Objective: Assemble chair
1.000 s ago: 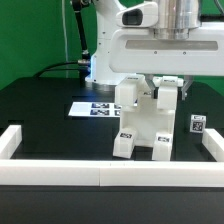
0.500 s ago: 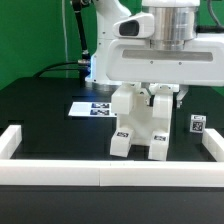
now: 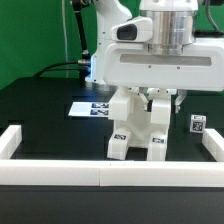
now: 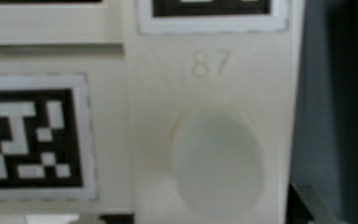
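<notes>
The partly built chair stands upright on the black table, a chunky white block body with two legs whose feet carry small black-and-white tags. My gripper comes down from above onto the chair's upper part on the exterior view's right, its dark fingers closed against the white plastic. The wrist view is filled by a white chair part seen very close, with an oval recess, a faint embossed number and a tag. My fingertips just show at that view's bottom edge.
The marker board lies flat behind the chair. White border rails run along the front, the left and the right. A small loose tagged white part stands at the right rail.
The arm and the chair in its grip have shifted together toward the exterior view's left. The grip has stayed the same.
</notes>
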`<action>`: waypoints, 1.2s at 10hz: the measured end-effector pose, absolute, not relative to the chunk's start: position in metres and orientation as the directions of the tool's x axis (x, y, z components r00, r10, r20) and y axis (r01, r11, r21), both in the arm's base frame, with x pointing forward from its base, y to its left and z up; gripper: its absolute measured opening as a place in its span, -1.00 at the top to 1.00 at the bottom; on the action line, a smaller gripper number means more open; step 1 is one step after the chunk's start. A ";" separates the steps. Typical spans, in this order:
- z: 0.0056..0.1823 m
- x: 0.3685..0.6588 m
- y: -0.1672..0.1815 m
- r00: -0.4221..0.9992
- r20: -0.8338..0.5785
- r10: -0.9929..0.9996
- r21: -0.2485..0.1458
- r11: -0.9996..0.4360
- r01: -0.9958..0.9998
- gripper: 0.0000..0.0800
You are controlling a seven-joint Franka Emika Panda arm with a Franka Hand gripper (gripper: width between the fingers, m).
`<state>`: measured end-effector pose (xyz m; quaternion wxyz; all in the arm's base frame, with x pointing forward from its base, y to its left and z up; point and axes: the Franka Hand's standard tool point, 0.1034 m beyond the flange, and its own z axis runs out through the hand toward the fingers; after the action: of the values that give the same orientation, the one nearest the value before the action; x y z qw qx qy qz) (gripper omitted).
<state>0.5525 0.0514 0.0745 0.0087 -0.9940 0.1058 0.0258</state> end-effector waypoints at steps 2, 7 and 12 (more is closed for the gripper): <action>0.075 0.559 0.051 0.978 -0.047 -0.203 -0.012 -0.979 -0.204 0.28; 0.074 0.559 0.051 0.978 -0.047 -0.203 -0.012 -0.979 -0.204 -0.49; 0.074 0.559 0.051 0.978 -0.048 -0.203 -0.011 -0.979 -0.204 -0.62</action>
<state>0.5587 0.0511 0.0737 0.0082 -0.9944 0.1024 0.0231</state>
